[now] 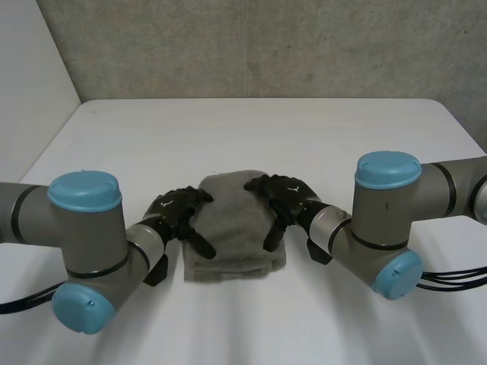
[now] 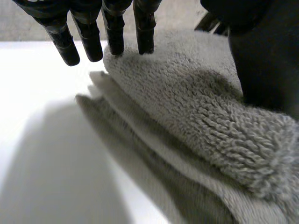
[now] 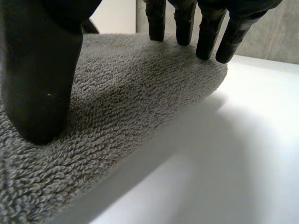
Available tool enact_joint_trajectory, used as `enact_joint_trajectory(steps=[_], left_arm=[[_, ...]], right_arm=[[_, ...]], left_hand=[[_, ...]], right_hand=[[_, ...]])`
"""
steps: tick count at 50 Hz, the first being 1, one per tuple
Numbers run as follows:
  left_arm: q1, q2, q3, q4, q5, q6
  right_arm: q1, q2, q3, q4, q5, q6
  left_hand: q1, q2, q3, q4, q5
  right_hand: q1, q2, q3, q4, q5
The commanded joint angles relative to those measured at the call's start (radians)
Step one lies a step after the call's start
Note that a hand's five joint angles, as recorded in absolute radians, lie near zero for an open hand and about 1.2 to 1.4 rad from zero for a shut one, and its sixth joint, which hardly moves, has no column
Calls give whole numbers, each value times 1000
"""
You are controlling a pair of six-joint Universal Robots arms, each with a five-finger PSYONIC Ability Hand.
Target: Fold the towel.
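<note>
A grey towel [image 1: 232, 228] lies folded into a thick stack near the front middle of the white table [image 1: 251, 129]. My left hand [image 1: 176, 213] rests on its left side. In the left wrist view its straight fingers [image 2: 114, 32] touch the towel's [image 2: 187, 107] far edge while the thumb [image 2: 264, 60] presses on the top layer. On the towel's right side sits my right hand [image 1: 283, 194]. Its fingers [image 3: 205, 32] stand on the far rounded edge of the towel [image 3: 131, 98], and the thumb [image 3: 37, 70] presses down on top. Neither hand pinches the cloth.
A concrete wall rises behind the table's far edge. Both grey arms with light-blue caps reach in from the front left and front right, close to the towel's sides.
</note>
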Motion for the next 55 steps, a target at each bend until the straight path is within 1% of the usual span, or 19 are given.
enact_joint_trajectory(steps=[1, 6, 12, 15, 17, 20, 22, 23, 25, 26, 28, 29, 31, 35, 37, 39, 41, 48, 55], left_arm=[[8, 5, -42, 2, 6, 8], [7, 5, -46, 2, 6, 8], [7, 19, -32, 0, 2, 10], [8, 48, -25, 0, 2, 10], [13, 66, -22, 0, 1, 10], [19, 111, -14, 2, -2, 10], [24, 159, -8, 3, -2, 10], [24, 160, -8, 3, -2, 10], [27, 183, 0, 3, -4, 10], [31, 207, 7, -1, -5, 10], [34, 241, 27, -1, -4, 8], [34, 241, 27, -1, -4, 8], [34, 262, 84, -11, -2, 5], [44, 290, 138, -54, -1, 8], [68, 305, 190, -124, -5, 5], [68, 305, 190, -124, -5, 5], [91, 328, 239, -179, -5, 5], [114, 367, 239, -195, -2, 6], [123, 376, 233, -204, -2, 6]], right_arm=[[13, 32, -34, 1, -1, -5], [16, 52, -59, 25, 7, -10], [16, 37, -71, 59, 7, -41], [14, -11, -65, 81, 9, -67], [2, -78, -48, 91, 15, -85], [-3, -111, -39, 98, 26, -94], [-22, -178, -7, 119, 73, -116], [-23, -178, -7, 119, 73, -116], [-50, -241, 24, 124, 134, -142], [-50, -241, 24, 124, 134, -142], [-79, -294, 41, 127, 191, -166], [-79, -295, 41, 127, 191, -166], [-99, -343, 35, 122, 226, -171], [-127, -397, 24, 118, 226, -171], [-153, -445, 9, 116, 220, -168], [-159, -460, 3, 116, 214, -169], [-161, -473, 1, 116, 213, -168], [-165, -486, 3, 116, 233, -166], [-181, -483, 1, 116, 233, -166]], left_hand=[[-93, -55, -44, -52, -49], [-93, -55, -44, -52, -49], [-93, -55, -44, -52, -49], [-93, -55, -44, -52, -49], [-93, -55, -44, -52, -49], [-93, -55, -44, -52, -49], [-93, -55, -44, -52, -49], [-93, -55, -44, -52, -49], [-93, -55, -44, -52, -49], [-93, -55, -44, -52, -49], [-93, -55, -44, -52, -49], [-93, -55, -44, -52, -49], [-93, -55, -44, -52, -49], [-93, -55, -44, -52, -49], [-93, -55, -44, -52, -49], [-93, -55, -44, -52, -49], [-93, -55, -44, -52, -49], [-93, -55, -44, -52, -49], [-93, -55, -44, -52, -49]], right_hand=[[-59, -76, -6, -7, -61], [-59, -76, -6, -7, -61], [-59, -76, -6, -7, -61], [-59, -76, -6, -7, -61], [-59, -76, -6, -7, -61], [-59, -76, -6, -7, -61], [-59, -76, -6, -7, -61], [-59, -76, -6, -7, -61], [-59, -76, -6, -7, -61], [-59, -76, -6, -7, -61], [-59, -76, -6, -7, -61], [-59, -76, -6, -7, -61], [-59, -76, -6, -7, -61], [-59, -76, -6, -7, -61], [-59, -76, -6, -7, -61], [-59, -76, -6, -7, -61], [-59, -76, -6, -7, -61], [-59, -76, -6, -7, -61], [-59, -76, -6, -7, -61]])
